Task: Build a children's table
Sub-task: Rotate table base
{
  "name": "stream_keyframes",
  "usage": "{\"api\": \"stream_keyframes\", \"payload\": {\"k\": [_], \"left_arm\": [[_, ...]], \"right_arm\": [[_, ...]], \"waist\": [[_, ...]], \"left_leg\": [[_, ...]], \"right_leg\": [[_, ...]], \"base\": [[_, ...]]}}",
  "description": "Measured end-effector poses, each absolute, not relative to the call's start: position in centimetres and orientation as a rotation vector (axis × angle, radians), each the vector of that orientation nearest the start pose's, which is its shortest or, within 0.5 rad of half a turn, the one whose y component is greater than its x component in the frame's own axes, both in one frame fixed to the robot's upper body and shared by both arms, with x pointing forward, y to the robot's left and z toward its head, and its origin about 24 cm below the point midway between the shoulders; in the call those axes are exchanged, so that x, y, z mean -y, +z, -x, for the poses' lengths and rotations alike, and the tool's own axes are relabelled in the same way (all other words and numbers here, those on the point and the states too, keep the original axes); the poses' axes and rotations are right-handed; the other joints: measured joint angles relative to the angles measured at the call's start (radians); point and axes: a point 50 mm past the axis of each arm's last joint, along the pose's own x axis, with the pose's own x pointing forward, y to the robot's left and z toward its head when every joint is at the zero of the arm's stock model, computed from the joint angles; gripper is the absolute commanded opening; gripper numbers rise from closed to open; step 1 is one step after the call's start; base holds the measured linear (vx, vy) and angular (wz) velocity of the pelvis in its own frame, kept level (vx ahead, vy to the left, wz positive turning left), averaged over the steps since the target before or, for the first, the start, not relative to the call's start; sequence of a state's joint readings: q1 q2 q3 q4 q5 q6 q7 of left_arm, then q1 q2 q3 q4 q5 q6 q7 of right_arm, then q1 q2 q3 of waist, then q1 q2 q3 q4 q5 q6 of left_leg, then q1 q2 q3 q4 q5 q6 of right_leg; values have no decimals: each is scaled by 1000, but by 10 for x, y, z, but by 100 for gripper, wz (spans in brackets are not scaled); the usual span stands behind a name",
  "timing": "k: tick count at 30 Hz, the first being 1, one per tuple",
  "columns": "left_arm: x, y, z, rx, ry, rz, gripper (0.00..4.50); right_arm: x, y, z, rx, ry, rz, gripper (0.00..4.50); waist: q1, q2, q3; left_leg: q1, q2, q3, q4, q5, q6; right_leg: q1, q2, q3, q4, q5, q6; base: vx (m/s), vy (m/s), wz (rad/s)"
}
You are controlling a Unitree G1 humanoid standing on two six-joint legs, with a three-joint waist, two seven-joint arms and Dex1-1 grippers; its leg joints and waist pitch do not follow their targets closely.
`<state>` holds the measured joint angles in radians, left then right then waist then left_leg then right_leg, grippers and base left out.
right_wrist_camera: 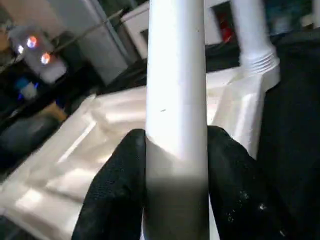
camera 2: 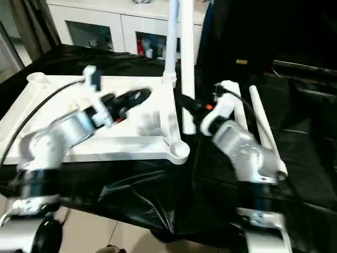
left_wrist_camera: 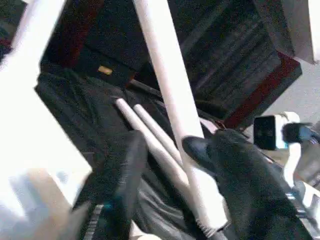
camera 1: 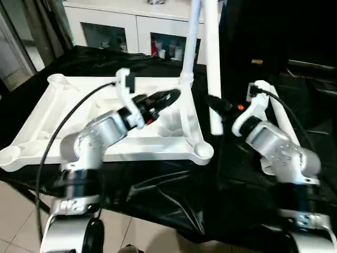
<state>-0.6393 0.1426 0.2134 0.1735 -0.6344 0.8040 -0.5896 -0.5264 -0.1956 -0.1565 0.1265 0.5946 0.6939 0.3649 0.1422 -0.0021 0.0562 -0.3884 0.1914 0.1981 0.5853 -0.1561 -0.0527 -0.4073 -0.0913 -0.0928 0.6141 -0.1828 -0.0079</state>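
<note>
Children's table parts: the white plastic rectangular tabletop (camera 1: pixel 105 138) lies upside down on the black-covered counter (camera 1: pixel 158 190), ribbed underside up, round sockets at its corners. One long white tapered tube leg (camera 1: pixel 188 47) already stands upright in the far right corner socket, thin end up. Second white tube leg (camera 1: pixel 212 63) is off the counter, clamped between the two black fingers of the right hand (right_wrist_camera: pixel 176 175), held low on the tube. Its long axis runs near vertical, top past the frame edge, bottom end hanging just right of the tabletop's right rim, above the counter. Two more white legs (camera 2: pixel 263 126) lie flat side by side on the counter right of the tabletop, pointing away from the robot.

Left hand (camera 1: pixel 169 96) hovers over the tabletop underside near the seated leg, fingers spread apart, holding nothing.

Step in hand, judged: seat the held leg in the near right corner socket (camera 1: pixel 202 151). To do it well, keep the tube vertical, bring its bottom end square over the socket mouth, then press straight down; a tilt would likely jam it. The seated leg's base seems ridged, possibly threaded, so a twist may be needed. Left hand could brace the rim.
</note>
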Motion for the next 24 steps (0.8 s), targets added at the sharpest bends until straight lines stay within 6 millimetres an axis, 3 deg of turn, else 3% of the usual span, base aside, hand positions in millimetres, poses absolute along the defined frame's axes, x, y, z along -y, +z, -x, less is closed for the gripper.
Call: {"api": "stream_keyframes", "payload": {"k": [5, 10, 16, 18, 19, 22, 24], "left_arm": [[-112, 153, -343, -135, -826, 624, 334], [-88, 183, -351, -66, -918, 734, 387], [-73, 176, -353, -103, -927, 757, 444], [-71, 177, -353, -100, -933, 758, 444], [-71, 177, -353, -103, -934, 755, 408], [-70, 173, -353, -128, -923, 732, 403], [-69, 170, -354, -148, -908, 728, 366]], "right_arm": [[140, 127, -325, -99, 586, -420, 134], [120, 137, -312, -14, 746, -314, 134], [112, 131, -308, -26, 779, -261, 134], [112, 131, -308, -18, 773, -250, 134], [112, 131, -308, -15, 770, -244, 134], [113, 132, -308, -11, 766, -240, 134], [112, 131, -309, -11, 764, -241, 134]], "waist": [[6, 0, 0], [3, 0, 0], [1, 1, -1], [1, 1, -1], [1, 1, -1], [1, 1, -1], [1, 1, -1]], "left_leg": [[-1, 0, 0, 3, 0, 0], [0, 0, -1, 4, 0, 1], [0, 0, -1, 4, -1, 1], [0, 0, -1, 4, -1, 1], [0, 0, -1, 4, -1, 1], [0, 0, -1, 4, -1, 1], [0, 0, -1, 4, -1, 1]], "right_leg": [[2, -1, 0, -1, 2, 1], [4, -1, 0, -2, 3, 1], [4, 0, 0, -3, 3, 1], [4, 0, 0, -3, 3, 1], [4, 0, 0, -3, 3, 1], [4, 0, 0, -3, 3, 1], [4, 0, 0, -3, 3, 1]], "base": [[0, 0, 0], [0, 0, 0], [0, 0, 0], [0, 0, 0], [0, 0, 0], [0, 0, 0], [0, 0, 0]]}}
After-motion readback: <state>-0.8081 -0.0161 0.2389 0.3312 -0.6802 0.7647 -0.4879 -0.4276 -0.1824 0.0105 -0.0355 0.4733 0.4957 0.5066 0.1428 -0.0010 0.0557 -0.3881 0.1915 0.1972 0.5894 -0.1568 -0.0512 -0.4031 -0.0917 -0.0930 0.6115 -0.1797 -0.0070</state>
